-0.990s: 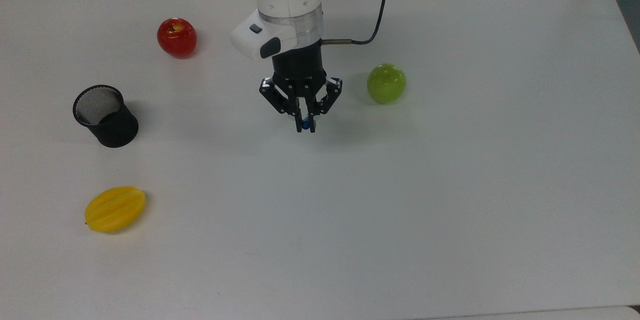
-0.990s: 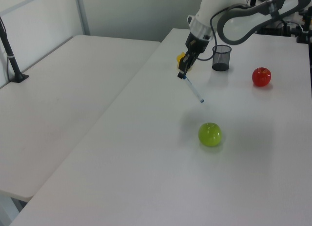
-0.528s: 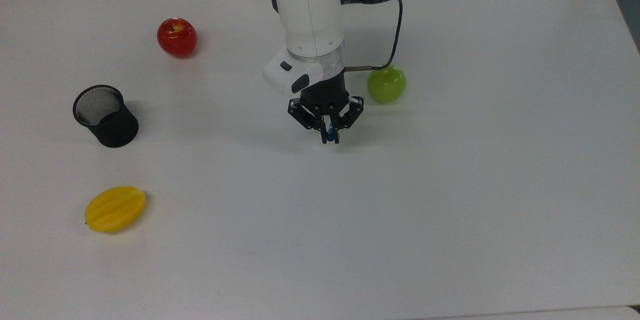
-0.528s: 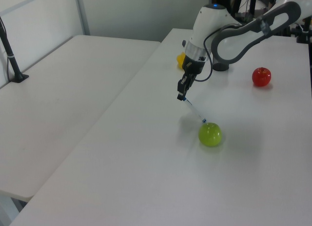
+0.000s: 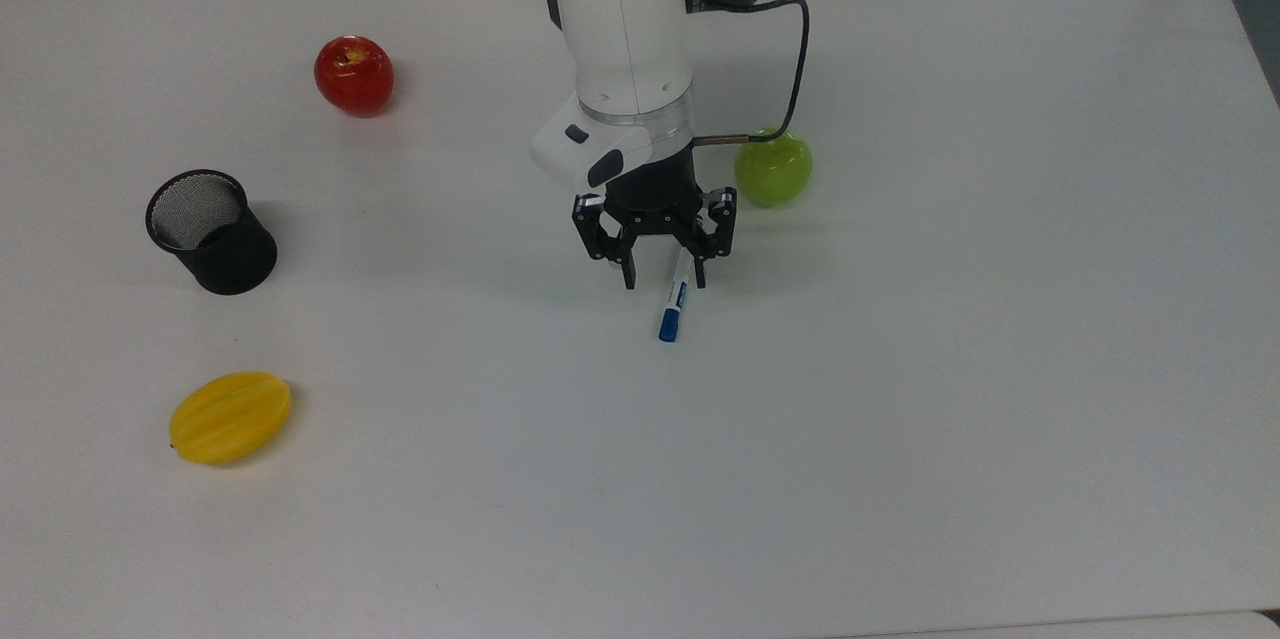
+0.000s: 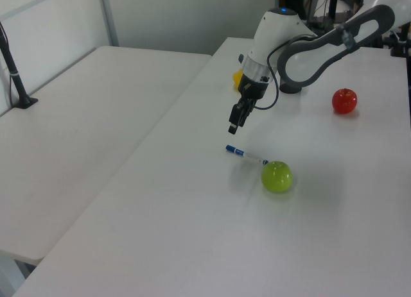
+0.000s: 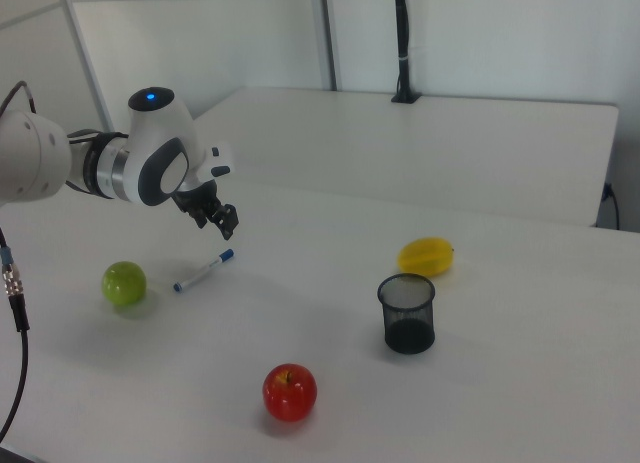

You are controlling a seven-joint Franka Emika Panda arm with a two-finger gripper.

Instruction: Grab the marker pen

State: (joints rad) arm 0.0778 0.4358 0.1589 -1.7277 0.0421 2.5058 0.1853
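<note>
Your gripper [image 5: 666,279] hangs with its fingers spread and nothing between them, just above the marker pen [image 5: 674,303], which lies flat on the table [image 5: 900,419]. In the top view the upper end of the pen runs in under the right-hand finger, so you cannot see from there whether finger and barrel touch. The left view settles it: there the gripper [image 6: 233,125] is clear of the pen [image 6: 246,155], with bare table between them. The right view agrees, with the gripper [image 7: 228,223] above the pen [image 7: 203,271] and apart from it.

Take the green apple [image 5: 773,166] as your landmark. In the top view the arm's cable crosses its upper left edge and hides a little of it. The left view shows what the top view hides: the pen's far end reaches almost to the green apple [image 6: 277,176], though you cannot tell whether they touch. In the right view a small gap shows between the pen and the green apple [image 7: 124,283].

Well away from the green apple, to the top view's left, stand the black mesh cup [image 5: 209,230], the yellow fruit [image 5: 230,416] and the red apple [image 5: 353,74]. In the left view the arm covers most of the cup [image 6: 292,86] and part of the yellow fruit [image 6: 237,79]; the right view shows both whole.
</note>
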